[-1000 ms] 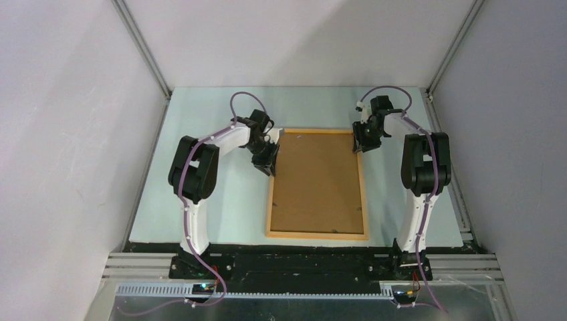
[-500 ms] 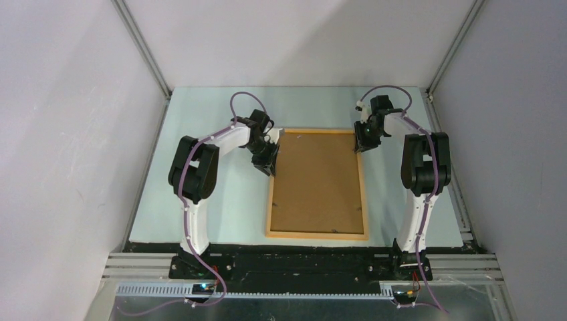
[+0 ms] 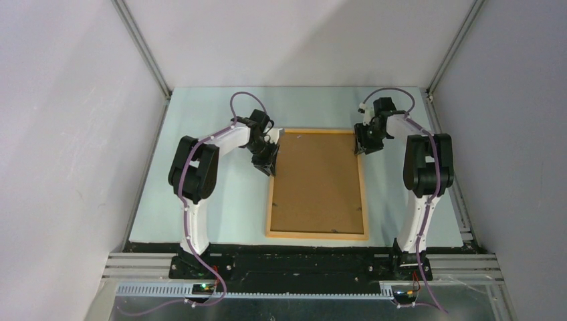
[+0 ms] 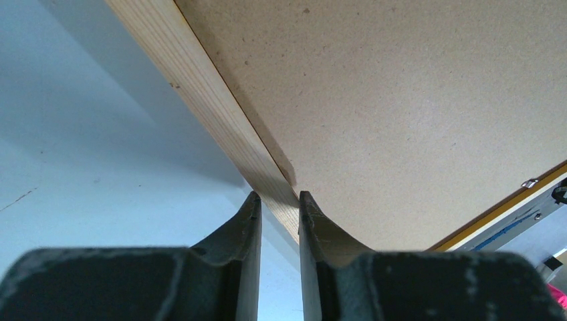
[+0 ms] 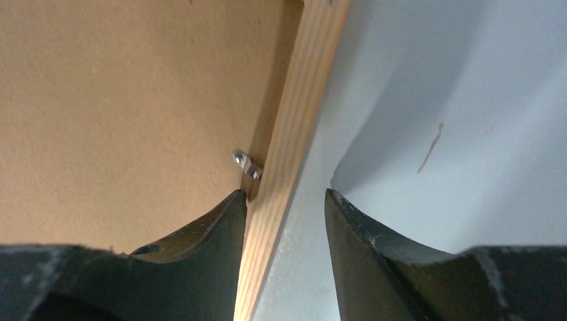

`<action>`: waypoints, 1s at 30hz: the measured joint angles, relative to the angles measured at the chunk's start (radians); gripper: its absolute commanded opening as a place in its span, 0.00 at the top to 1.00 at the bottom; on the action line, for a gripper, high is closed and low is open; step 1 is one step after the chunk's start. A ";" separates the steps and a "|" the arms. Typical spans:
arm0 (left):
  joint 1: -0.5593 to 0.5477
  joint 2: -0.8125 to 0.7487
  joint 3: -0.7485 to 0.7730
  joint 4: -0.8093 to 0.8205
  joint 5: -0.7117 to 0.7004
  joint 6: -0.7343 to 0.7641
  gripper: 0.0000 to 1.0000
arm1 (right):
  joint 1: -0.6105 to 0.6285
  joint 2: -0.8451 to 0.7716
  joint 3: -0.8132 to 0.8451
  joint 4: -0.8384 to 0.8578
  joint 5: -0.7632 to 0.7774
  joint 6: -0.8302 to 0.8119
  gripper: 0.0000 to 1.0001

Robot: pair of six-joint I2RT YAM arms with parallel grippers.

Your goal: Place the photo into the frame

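The orange-yellow wooden frame [image 3: 317, 235] lies flat on the table, back side up, with the brown backing board [image 3: 317, 180] filling it. The photo is hidden. My left gripper [image 3: 269, 162] is at the frame's left rail near the far corner. In the left wrist view its fingers [image 4: 279, 197] are closed narrowly with the rail [image 4: 200, 87] between the tips. My right gripper [image 3: 366, 144] is at the right rail near the far corner. In the right wrist view it [image 5: 286, 194] is open astride the rail [image 5: 307, 87], the left finger over the board, the right finger over the table.
A small metal tab [image 5: 246, 162] sits on the board's edge by the right rail. The pale blue table [image 3: 220, 200] is walled on the left, right and back. Another tab shows at the board's far edge [image 4: 530, 182].
My right gripper has shifted slightly to the right at the right rail. The left gripper and the frame have not visibly moved.
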 measured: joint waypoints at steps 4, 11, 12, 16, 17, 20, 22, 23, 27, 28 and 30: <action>0.000 0.000 0.000 0.000 0.000 0.000 1.00 | -0.014 -0.056 -0.064 -0.005 -0.005 -0.004 0.47; 0.000 0.000 0.000 0.000 0.000 0.000 1.00 | -0.022 -0.179 -0.209 -0.006 -0.018 -0.008 0.47; 0.000 0.000 0.000 0.000 0.000 0.000 1.00 | -0.022 -0.185 -0.222 -0.006 -0.021 -0.008 0.47; 0.000 0.000 0.000 0.000 0.000 0.000 1.00 | -0.021 -0.198 -0.275 0.001 -0.045 -0.007 0.47; 0.000 0.000 0.000 0.000 0.000 0.000 1.00 | -0.021 -0.201 -0.283 0.003 -0.053 -0.007 0.47; 0.000 0.000 0.000 0.000 0.000 0.000 1.00 | -0.019 -0.205 -0.299 0.003 -0.067 -0.007 0.49; 0.000 0.000 0.000 0.000 0.000 0.000 1.00 | -0.019 -0.207 -0.304 0.004 -0.072 -0.007 0.50; 0.000 0.000 0.000 0.000 0.000 0.000 1.00 | -0.019 -0.209 -0.306 0.005 -0.075 -0.007 0.51; 0.000 0.000 0.000 0.000 0.000 0.000 1.00 | -0.019 -0.209 -0.311 0.005 -0.089 -0.006 0.56; 0.000 0.000 0.000 0.000 0.000 0.000 1.00 | -0.019 -0.209 -0.313 0.006 -0.092 -0.004 0.57; 0.000 0.000 0.000 0.000 0.000 0.000 1.00 | -0.019 -0.209 -0.315 0.006 -0.098 -0.004 0.60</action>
